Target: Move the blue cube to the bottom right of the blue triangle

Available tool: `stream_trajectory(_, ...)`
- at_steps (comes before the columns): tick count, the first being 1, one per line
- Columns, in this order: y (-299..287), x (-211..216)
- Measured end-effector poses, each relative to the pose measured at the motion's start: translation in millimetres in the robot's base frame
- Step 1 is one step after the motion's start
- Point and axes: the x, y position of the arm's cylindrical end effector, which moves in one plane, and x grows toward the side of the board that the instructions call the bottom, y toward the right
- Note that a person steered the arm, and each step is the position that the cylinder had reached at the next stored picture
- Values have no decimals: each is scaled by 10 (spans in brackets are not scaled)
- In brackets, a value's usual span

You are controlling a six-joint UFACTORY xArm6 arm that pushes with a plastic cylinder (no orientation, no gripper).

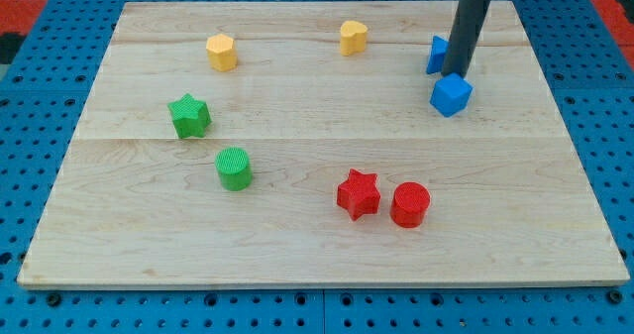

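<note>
The blue cube point(451, 95) sits near the view's upper right on the wooden board. The blue triangle point(437, 55) lies just above it and slightly left, partly hidden behind my dark rod. My tip point(458, 73) rests right at the cube's upper edge, between the cube and the triangle, touching or nearly touching the cube.
A yellow hexagon block point(221, 53) and a yellow heart-like block point(353, 38) sit near the top. A green star point(189, 116) and green cylinder point(235, 168) are at the left. A red star point(358, 193) and red cylinder point(409, 204) sit at lower centre. The board's right edge point(570, 126) is near.
</note>
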Motion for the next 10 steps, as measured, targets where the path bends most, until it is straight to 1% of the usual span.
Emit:
stream_trajectory(2, -505, 156)
stream_trajectory(3, -654, 356)
stream_trajectory(4, -320, 492)
stream_trajectory(5, -250, 575)
stream_trajectory(6, -326, 832)
stream_trajectory(7, -181, 831)
stream_trajectory(8, 133, 803)
stream_trajectory(9, 252, 696)
stream_trajectory(10, 252, 550)
